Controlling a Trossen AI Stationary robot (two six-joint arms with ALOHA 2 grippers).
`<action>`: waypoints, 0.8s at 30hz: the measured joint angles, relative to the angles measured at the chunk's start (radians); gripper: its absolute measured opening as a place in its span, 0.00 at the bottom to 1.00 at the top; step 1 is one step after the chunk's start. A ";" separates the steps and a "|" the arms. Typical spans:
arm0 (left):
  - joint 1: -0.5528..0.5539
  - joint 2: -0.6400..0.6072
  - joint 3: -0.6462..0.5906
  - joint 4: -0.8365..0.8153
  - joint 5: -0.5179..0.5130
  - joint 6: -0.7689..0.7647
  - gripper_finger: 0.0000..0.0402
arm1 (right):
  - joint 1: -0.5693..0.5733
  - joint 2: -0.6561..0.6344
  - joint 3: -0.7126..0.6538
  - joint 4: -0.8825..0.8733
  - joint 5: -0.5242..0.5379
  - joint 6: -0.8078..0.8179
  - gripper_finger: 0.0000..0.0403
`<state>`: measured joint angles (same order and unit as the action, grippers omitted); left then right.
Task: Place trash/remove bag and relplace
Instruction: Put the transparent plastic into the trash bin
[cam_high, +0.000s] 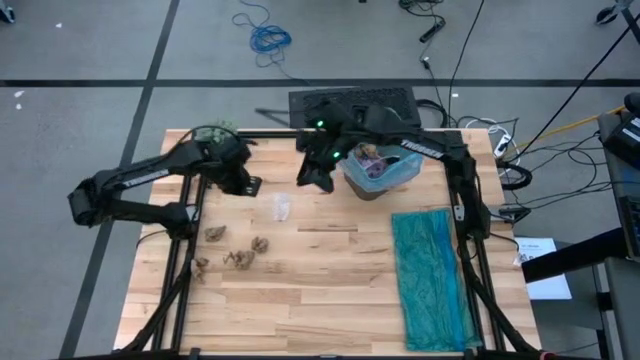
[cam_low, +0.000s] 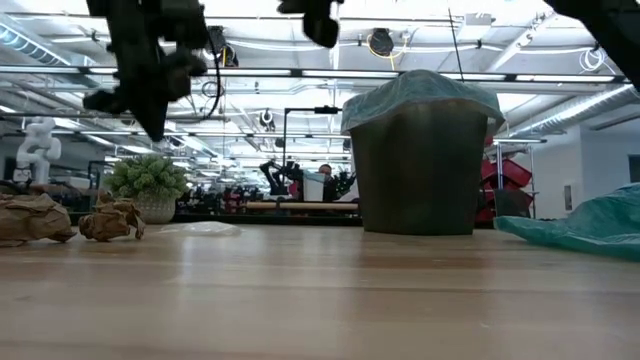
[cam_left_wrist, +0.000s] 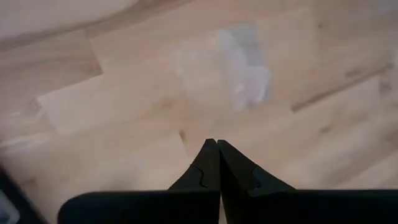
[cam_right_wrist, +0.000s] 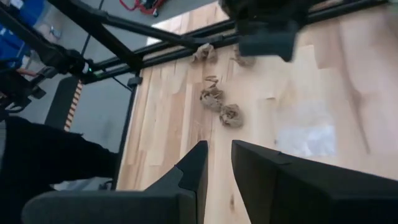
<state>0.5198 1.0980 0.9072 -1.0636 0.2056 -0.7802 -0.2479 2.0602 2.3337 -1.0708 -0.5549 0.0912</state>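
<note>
A dark bin (cam_high: 383, 190) stands at the table's far middle, lined with the light blue bag (cam_high: 404, 176); trash lies inside it, a purple piece (cam_high: 372, 160) on top. Several brown wads (cam_high: 240, 258) lie on the table's left part, and a clear scrap (cam_high: 282, 207) lies flat nearer the bin. My left gripper (cam_high: 252, 185) hovers shut, above and left of the scrap (cam_left_wrist: 242, 68), holding nothing. My right gripper (cam_high: 312, 178) hangs high in the air just left of the bin, fingers (cam_right_wrist: 217, 165) narrowly open and empty.
A darker teal bag (cam_high: 430, 280) lies spread flat along the table's right side. A green fuzzy plant (cam_high: 215, 132) stands at the far left corner. A dark frame (cam_high: 190, 250) runs along the table's sides. Bare wood lies in the near middle (cam_high: 320, 300).
</note>
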 joint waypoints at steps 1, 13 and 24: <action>0.003 0.006 -0.029 0.025 0.008 0.000 0.00 | 0.006 0.013 0.000 0.007 0.000 -0.004 0.16; 0.004 0.077 -0.259 0.325 0.135 0.000 0.00 | 0.020 0.148 0.000 0.036 -0.056 -0.229 0.16; 0.014 0.191 -0.324 0.465 0.142 -0.053 0.00 | -0.015 0.208 -0.068 0.075 -0.050 -0.210 0.16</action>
<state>0.5340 1.2885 0.5829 -0.5989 0.3471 -0.8333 -0.2631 2.2685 2.2659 -0.9962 -0.6048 -0.1189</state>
